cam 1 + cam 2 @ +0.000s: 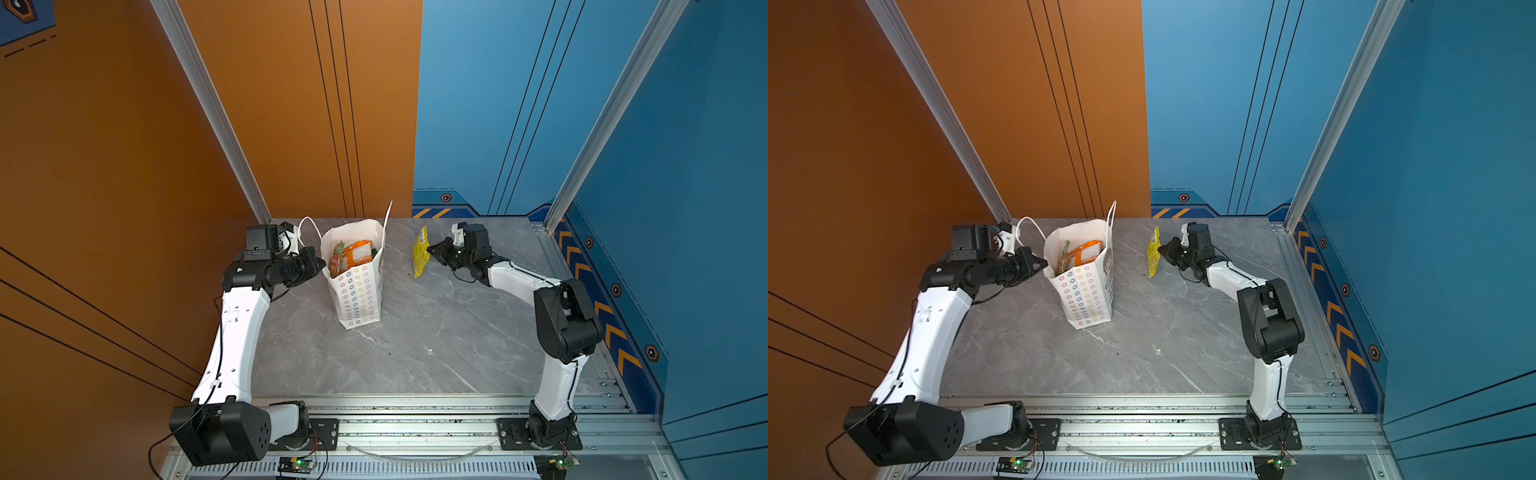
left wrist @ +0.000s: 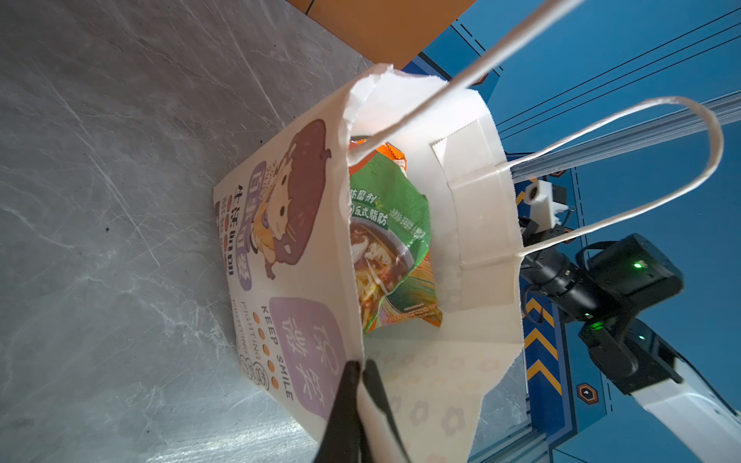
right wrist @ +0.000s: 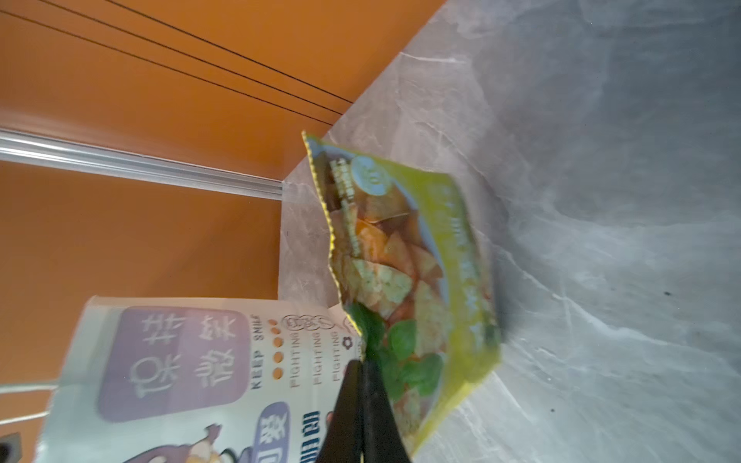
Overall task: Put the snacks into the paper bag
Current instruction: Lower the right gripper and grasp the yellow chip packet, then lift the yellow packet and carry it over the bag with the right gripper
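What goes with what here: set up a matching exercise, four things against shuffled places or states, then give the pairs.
Things:
1. paper bag
2. yellow packet
3. green packet
4. left claw

Places or states:
A. inside the bag
B. shut on the bag's rim
C. upright on the table, mouth open
D. outside the bag, pinched by the right claw

Pairs: 1-C, 2-D, 3-A, 4-B
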Motion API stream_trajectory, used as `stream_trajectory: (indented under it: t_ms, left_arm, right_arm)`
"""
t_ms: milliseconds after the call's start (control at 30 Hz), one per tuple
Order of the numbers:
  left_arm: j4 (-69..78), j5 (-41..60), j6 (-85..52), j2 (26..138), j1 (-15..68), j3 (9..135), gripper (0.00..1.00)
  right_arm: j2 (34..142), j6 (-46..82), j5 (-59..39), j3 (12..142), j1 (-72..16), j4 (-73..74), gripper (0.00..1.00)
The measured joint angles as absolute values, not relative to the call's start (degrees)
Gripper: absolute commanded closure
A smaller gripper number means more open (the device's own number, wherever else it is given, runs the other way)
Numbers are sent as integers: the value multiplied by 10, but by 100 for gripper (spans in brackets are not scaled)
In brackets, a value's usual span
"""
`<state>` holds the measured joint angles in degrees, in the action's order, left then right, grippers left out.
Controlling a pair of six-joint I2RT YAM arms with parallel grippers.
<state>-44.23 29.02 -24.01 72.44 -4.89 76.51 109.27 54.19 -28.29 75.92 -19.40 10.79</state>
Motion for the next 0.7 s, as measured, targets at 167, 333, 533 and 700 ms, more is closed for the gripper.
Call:
stream_trajectory:
  t_ms: [167, 333, 533, 700]
  left_arm:
    - [-442, 290, -240, 724, -49, 765, 99]
    - [-442, 290, -240, 724, -49, 765, 99]
    - [-442, 292, -240, 724, -49, 765, 99]
    - [-442, 293, -240, 724, -49, 765, 99]
  right_arm:
    - [1041, 481, -259, 815, -224, 28, 100]
    - [998, 426, -227, 877, -257, -37, 100]
    - [986, 390, -206, 955, -275, -79, 100]
    - [986, 373, -188, 1007, -287, -104, 100]
